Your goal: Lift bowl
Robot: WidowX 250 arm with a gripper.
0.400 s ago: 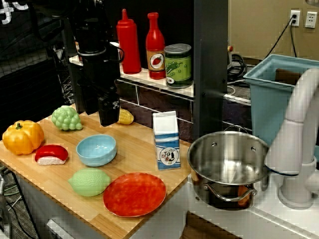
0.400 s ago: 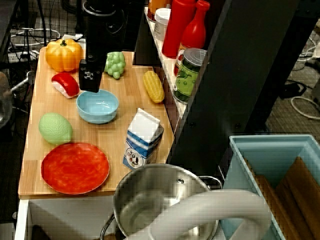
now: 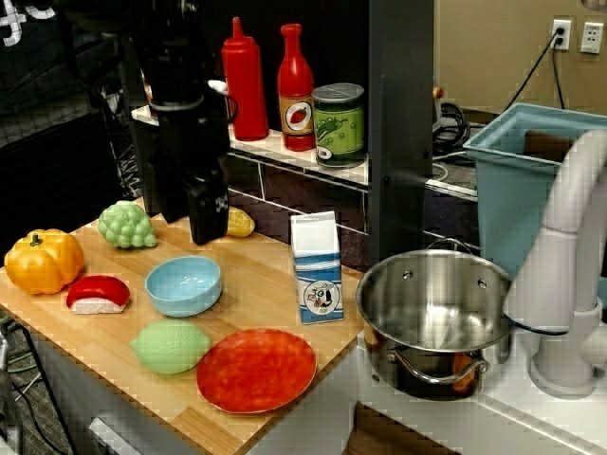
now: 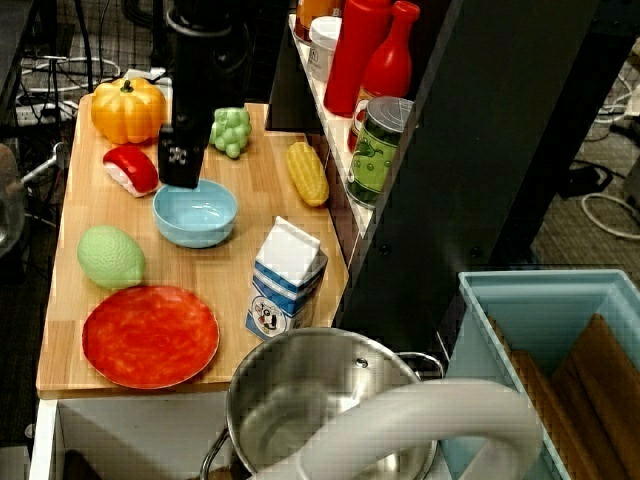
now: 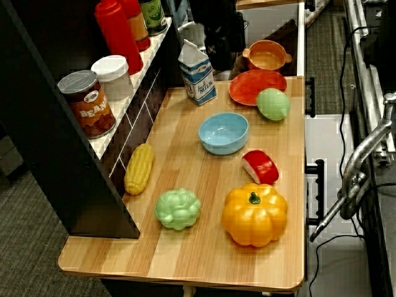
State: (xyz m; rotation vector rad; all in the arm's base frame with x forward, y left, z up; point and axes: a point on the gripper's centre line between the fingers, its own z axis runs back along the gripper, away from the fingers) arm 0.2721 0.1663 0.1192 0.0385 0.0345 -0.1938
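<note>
item: black gripper [image 3: 207, 227], jaw gap hidden from me, cannot tell; it hangs above the far rim of the small round light-blue plastic bowl [image 3: 183, 284]. bowl sits on the wooden board, untouched. step: approach. next i judge: descend onto rim, close.

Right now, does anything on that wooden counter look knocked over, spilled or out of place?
Nothing stands out. The bowl sits upright and empty on the counter, the milk carton stands upright, and the plate lies flat. The gripper hangs above the bowl's far rim.
</note>
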